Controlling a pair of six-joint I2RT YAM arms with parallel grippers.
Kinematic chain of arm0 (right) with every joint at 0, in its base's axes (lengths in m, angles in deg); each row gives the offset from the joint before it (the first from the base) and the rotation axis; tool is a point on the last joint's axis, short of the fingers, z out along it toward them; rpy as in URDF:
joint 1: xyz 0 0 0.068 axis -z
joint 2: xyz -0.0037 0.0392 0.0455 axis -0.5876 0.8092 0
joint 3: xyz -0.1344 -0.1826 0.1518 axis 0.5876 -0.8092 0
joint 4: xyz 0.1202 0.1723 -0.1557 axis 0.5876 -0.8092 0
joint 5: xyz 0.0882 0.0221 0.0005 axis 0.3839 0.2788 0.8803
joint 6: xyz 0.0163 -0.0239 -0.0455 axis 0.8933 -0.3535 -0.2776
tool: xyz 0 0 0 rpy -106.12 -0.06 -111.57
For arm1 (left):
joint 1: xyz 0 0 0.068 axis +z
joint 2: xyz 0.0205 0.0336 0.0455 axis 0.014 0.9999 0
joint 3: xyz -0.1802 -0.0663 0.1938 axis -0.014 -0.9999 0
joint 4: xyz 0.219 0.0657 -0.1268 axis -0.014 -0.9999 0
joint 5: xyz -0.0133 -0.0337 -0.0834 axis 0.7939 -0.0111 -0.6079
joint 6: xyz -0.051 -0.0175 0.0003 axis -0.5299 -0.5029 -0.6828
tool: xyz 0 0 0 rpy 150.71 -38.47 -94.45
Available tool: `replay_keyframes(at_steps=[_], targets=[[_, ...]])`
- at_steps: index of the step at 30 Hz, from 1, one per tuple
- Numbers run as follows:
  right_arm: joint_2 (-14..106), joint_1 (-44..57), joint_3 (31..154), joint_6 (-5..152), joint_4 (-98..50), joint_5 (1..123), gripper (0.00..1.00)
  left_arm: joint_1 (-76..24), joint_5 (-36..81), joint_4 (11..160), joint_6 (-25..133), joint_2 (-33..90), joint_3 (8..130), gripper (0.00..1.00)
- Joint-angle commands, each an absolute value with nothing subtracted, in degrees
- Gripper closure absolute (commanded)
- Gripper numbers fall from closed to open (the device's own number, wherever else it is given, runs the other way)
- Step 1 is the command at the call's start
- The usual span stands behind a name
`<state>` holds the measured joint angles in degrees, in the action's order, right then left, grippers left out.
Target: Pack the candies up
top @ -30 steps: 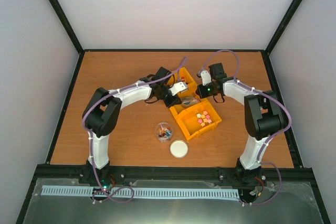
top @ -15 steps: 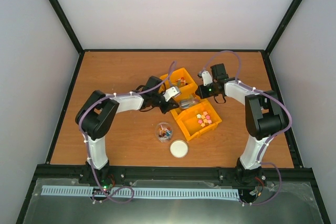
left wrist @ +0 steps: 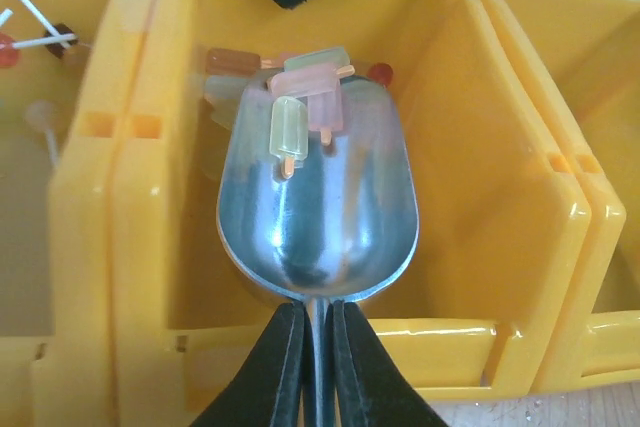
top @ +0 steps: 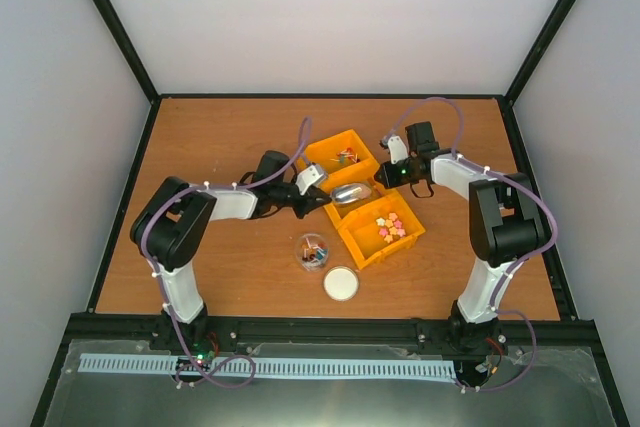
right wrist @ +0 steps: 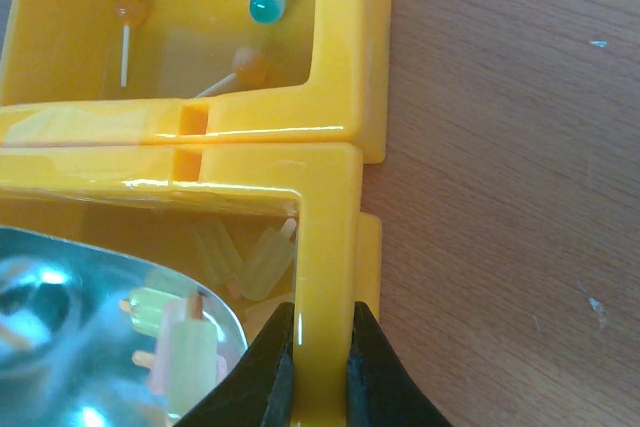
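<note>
over the middle bin [left wrist: 500, 177] of the yellow row, i hold the metal scoop [left wrist: 315, 207] about level, its handle pinched tight between the closed fingers of the left gripper [left wrist: 318, 312]. a few popsicle-shaped candies [left wrist: 305, 97] sit at the scoop's front lip, and more lie under it on the bin's floor. the right gripper [right wrist: 322, 319] is clamped on that bin's side wall, which should steady it. the jar [top: 313, 251] stands on the table off the bin's near-left side, with the white lid [top: 341, 283] farther out the same way. to do this well, i would tip the bowl back slightly so the load slides off the lip. then i would lift straight clear of the walls and travel slowly, since a jolt would likely spill them.
</note>
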<state>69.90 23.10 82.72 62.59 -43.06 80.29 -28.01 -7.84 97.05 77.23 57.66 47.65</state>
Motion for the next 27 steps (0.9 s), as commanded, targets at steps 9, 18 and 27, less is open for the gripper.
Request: replay_keyframes(at_steps=[9, 18, 27], targets=[[68.0, 24.2, 82.1, 61.5, -40.8, 82.9, 0.97, -24.0, -16.6, 109.3, 74.9, 55.1, 43.8, 0.99], [67.8, 24.2, 81.8, 60.9, -41.0, 83.4, 0.97, -22.6, -19.9, 103.2, 76.5, 49.4, 45.7, 0.99], [68.0, 24.3, 81.9, 60.4, -41.4, 83.9, 0.97, -16.6, -26.6, 87.0, 83.2, 40.0, 46.9, 0.99]])
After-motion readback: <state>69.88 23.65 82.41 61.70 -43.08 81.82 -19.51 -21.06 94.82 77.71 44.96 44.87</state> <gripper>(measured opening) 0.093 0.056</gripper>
